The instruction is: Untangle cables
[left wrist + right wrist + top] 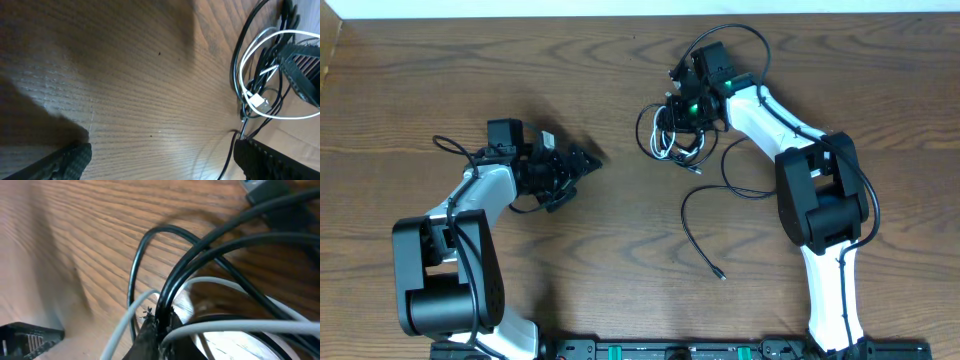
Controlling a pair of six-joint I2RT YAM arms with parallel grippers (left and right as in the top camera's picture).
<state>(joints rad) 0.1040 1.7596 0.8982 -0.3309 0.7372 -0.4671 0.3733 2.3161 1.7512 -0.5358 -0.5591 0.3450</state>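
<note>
A tangle of black cables and one white cable (670,135) lies on the wooden table at upper middle. My right gripper (688,108) is down in the bundle, shut on black cables (167,311), with white cable loops (240,327) around its fingers. One black cable (698,225) trails loose toward the front, ending in a small plug. My left gripper (575,170) is open and empty, left of the bundle; its view shows the white cable loop (248,55) and white plug (257,101) ahead at the right.
The wooden table (600,270) fills the scene. The arm bases (450,290) stand at the front left and front right. A thick black robot wire (745,45) arcs over the right arm.
</note>
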